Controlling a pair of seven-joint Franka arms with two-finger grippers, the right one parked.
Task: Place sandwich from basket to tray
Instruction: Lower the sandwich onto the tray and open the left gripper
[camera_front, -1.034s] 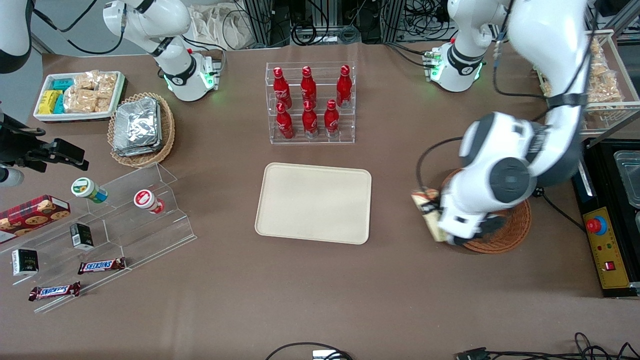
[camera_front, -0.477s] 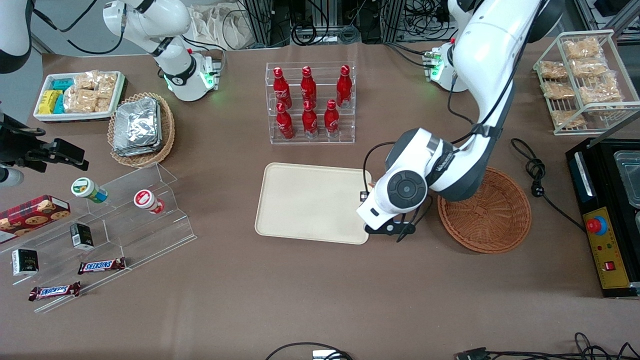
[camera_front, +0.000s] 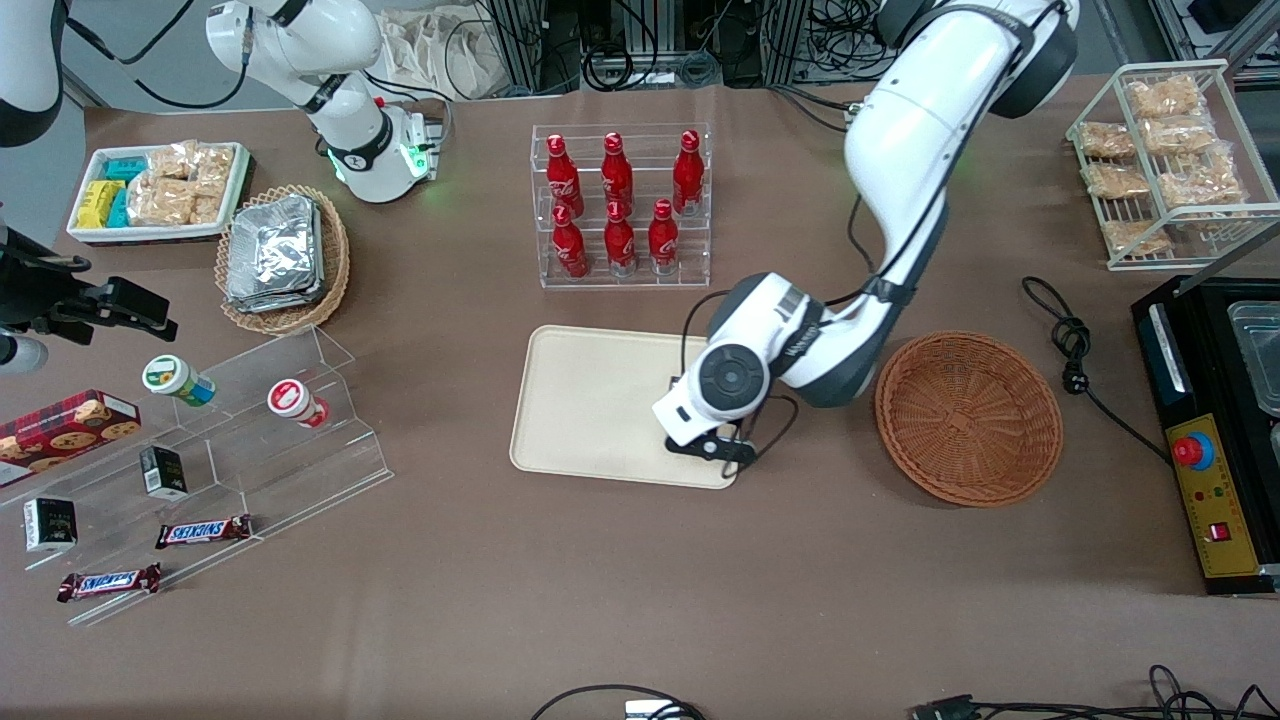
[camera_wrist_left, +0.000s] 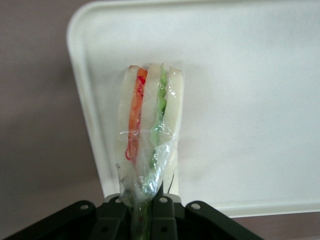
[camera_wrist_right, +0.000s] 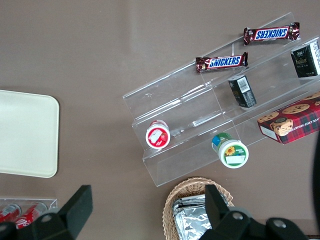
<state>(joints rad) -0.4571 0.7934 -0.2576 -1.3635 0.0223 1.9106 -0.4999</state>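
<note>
My left gripper (camera_front: 712, 445) hangs over the cream tray (camera_front: 590, 400), above the corner nearest the basket and the front camera. It is shut on the sandwich (camera_wrist_left: 150, 125), pinching its clear wrap at one end. In the left wrist view my gripper (camera_wrist_left: 146, 205) holds the wedge out over the tray (camera_wrist_left: 250, 100), close to its rim, with white bread and orange, red and green layers showing. In the front view the wrist hides the sandwich. The reddish-brown wicker basket (camera_front: 968, 418) sits beside the tray toward the working arm's end, with nothing in it.
A clear rack of red bottles (camera_front: 620, 205) stands farther from the camera than the tray. A stepped acrylic shelf (camera_front: 250, 440) with snacks and a foil-packet basket (camera_front: 283, 255) lie toward the parked arm's end. A wire rack (camera_front: 1160, 150), a black cable (camera_front: 1070, 340) and a control box (camera_front: 1210, 490) flank the wicker basket.
The arm has carried the sandwich from the basket's rim sideways across the bare table to above the tray's corner. The basket now shows whole and holds nothing.
</note>
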